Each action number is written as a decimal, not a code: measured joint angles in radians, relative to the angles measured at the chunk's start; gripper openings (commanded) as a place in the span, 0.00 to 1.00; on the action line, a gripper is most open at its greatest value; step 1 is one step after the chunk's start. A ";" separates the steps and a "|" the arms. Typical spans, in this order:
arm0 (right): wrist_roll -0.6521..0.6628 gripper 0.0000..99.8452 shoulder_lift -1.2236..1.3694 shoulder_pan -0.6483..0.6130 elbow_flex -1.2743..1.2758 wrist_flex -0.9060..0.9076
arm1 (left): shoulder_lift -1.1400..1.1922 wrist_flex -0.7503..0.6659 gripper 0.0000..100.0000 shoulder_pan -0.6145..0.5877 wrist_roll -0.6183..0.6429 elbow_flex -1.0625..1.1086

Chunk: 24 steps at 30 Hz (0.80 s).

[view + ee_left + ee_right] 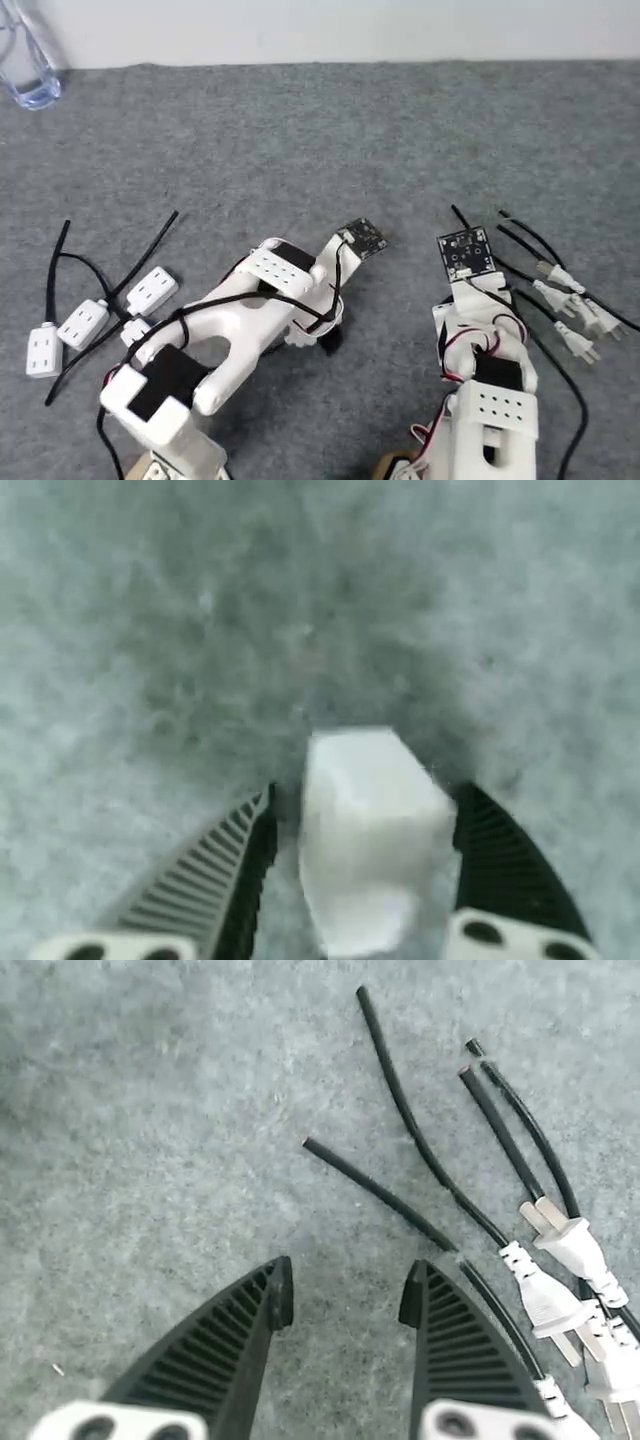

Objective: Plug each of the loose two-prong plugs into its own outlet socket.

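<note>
- The left tool (368,798) has its jaws part open around a white outlet socket (372,830), one jaw beside each flank. It is not gripped yet and lies on the grey table (150,630).
- In the high view that arm lies from 7 o'clock towards the centre, with its wrist covering the socket. The middle is probably chosen so the other arm can get at the socket.
- The other outlet sockets (83,322) lie in a loose cluster at 8 o'clock, with short black cords (60,260) crossing among them. They are well apart from the plugs, so each would need bringing over in turn.
- The right tool (348,1280) is part open with nothing between its jaws, pointing down at bare table. Its arm stands at 5 o'clock.
- The two-prong plugs (545,1300) lie side by side at 4 o'clock, just beside the right tool. Most have their cord stubs towards 11 o'clock and their prongs towards 5 o'clock, but one is turned the other way round. Being that close suits the right arm as the one to pick them up.
- No plug appears seated yet. A socket held steady makes a fixed target, so the likely next step is the left jaws closing on it, then the right tool taking one plug by its body, with the prongs left free.
</note>
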 measured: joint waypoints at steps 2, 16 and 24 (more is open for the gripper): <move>0.000 0.19 0.000 0.000 0.000 0.000 | 0.000 0.002 0.27 0.000 -0.011 0.000; 0.000 0.19 0.000 0.000 0.000 -0.003 | 0.005 0.040 0.27 -0.097 -0.126 -0.020; 0.000 0.19 0.000 0.000 0.000 -0.008 | 0.005 0.150 0.27 -0.135 -0.135 -0.141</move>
